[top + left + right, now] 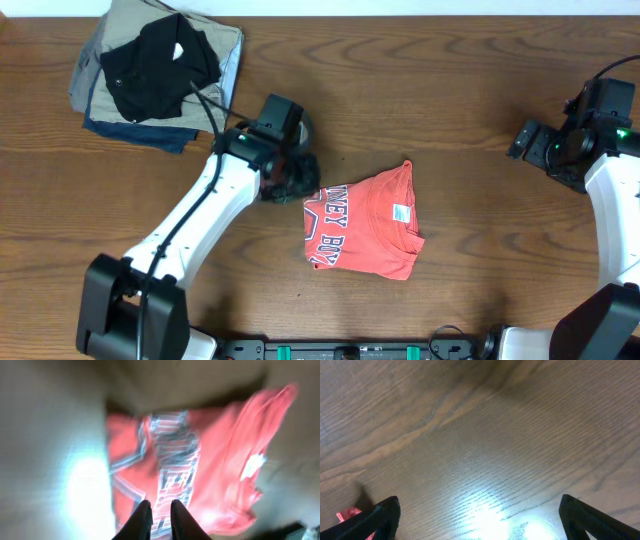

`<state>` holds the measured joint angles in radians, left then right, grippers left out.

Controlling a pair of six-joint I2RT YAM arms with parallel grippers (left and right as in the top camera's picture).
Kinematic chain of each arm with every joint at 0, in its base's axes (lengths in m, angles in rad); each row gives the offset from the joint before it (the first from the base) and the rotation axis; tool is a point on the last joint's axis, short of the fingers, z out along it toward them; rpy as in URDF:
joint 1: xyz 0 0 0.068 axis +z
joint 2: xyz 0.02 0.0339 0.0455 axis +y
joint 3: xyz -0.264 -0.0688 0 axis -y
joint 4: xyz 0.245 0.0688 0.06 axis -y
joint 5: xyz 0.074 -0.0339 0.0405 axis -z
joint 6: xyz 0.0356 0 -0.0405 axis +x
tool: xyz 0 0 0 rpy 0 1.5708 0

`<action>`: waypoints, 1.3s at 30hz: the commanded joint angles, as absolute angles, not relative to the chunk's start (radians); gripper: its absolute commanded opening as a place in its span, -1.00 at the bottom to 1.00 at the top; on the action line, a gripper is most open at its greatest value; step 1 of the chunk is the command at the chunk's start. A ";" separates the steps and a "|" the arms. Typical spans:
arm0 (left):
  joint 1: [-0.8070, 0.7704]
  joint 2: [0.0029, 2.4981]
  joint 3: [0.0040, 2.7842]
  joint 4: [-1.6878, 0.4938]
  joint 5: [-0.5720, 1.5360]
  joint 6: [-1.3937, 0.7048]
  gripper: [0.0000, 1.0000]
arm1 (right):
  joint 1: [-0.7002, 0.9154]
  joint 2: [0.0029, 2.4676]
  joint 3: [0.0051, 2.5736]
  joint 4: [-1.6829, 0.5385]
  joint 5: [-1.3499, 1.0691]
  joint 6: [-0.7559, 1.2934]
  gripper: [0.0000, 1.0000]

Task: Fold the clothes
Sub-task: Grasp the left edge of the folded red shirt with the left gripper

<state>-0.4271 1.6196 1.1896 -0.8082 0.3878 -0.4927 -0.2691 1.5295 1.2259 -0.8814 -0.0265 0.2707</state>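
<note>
1. A coral-red soft T-shirt (360, 222) is seen near the middle of the brown wooden worktop (450, 80), a little toward the edge where the arm bases stand.
2. The T-shirt is gathered into a compact, roughly square shape that lies flat on the wood. Navy-and-white block lettering is shown on its left part, and a small white neck tag (402, 212) faces up on its right part.
3. The left gripper (293, 180) is placed at the left edge of the T-shirt. In the left wrist view its two black fingers (142, 520) are drawn almost together, with only a thin slit between them, above the lettering. That view is blurred, but no cloth is pinched.
4. The right gripper (528, 140) is held near the right edge of the worktop, well apart from the T-shirt. Its fingers (382, 517) are spread wide over bare wood and nothing is seen between them. Only a small red scrap of the T-shirt is visible at the lower left corner of the right wrist view.
5. A stack of folded garments (225, 45) in khaki, light blue and navy is found at the far left corner of the worktop, with a black garment (155, 65) lying on top of it.
</note>
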 commanded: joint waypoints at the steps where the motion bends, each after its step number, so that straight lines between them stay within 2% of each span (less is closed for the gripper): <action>1: -0.460 1.641 1.176 -0.881 0.373 -0.483 -0.68 | -0.274 1.528 1.234 -0.883 -0.027 0.276 0.99; 7: -0.549 1.647 1.056 -0.831 0.436 -0.487 -0.68 | -0.274 1.528 1.234 -0.883 -0.027 0.276 0.98; 10: -0.582 1.647 0.979 -0.771 0.456 -0.555 -0.67 | -0.274 1.528 1.234 -0.883 -0.027 0.276 0.98; 18: -0.576 1.647 0.825 -0.656 0.455 -0.607 -0.68 | -0.274 1.528 1.234 -0.883 -0.027 0.276 0.99; 22: -0.561 1.647 0.810 -0.672 0.452 -0.607 -0.70 | -0.274 1.528 1.234 -0.883 -0.027 0.276 0.98; 24: -0.561 1.646 0.810 -0.688 0.453 -0.607 -0.88 | -0.274 1.528 1.234 -0.883 -0.027 0.276 0.98; 34: -0.561 1.492 0.918 -0.831 0.406 -0.569 -0.88 | -0.274 1.528 1.234 -0.883 -0.027 0.276 0.99; 35: -0.561 1.457 0.928 -0.830 0.356 -0.569 -0.77 | -0.274 1.528 1.234 -0.883 -0.027 0.276 0.99; 36: -0.559 1.432 0.934 -0.828 0.311 -0.570 -0.37 | -0.274 1.528 1.234 -0.883 -0.027 0.276 0.99; 38: -0.548 1.381 0.938 -0.821 0.221 -0.570 0.61 | -0.274 1.528 1.234 -0.883 -0.027 0.276 0.99; 39: -0.537 1.357 0.938 -0.817 0.181 -0.570 0.94 | -0.274 1.528 1.234 -0.883 -0.027 0.276 0.98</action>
<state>-0.5591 1.4128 0.9176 -0.8154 0.3405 -0.5789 -0.2691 1.5295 1.2259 -0.8814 -0.0265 0.2707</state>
